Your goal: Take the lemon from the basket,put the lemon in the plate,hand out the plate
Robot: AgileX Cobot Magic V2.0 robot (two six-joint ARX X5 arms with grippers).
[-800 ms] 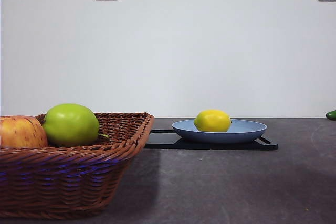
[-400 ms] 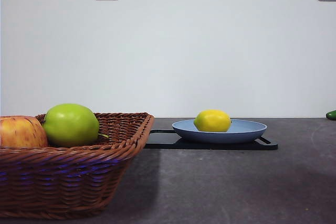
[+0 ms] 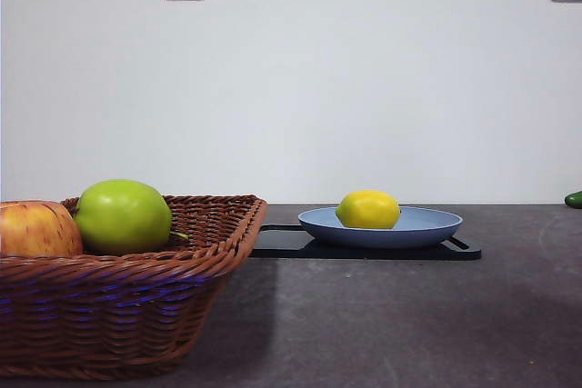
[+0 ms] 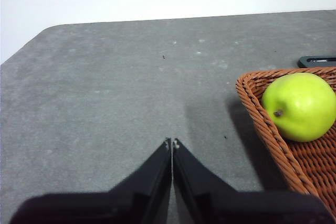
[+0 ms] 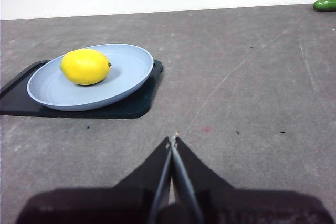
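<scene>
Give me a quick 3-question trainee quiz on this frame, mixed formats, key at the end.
1. True or false: the lemon lies in the basket.
2. What does the plate rest on? A) bare table B) a black tray C) the basket rim
3. Fill in: the fruit seen in the left wrist view, in the basket corner, is the green ____.

Key
1. False. It lies in the blue plate.
2. B.
3. apple.

Both the left gripper and the right gripper are shut and hold nothing, each above bare table.
</scene>
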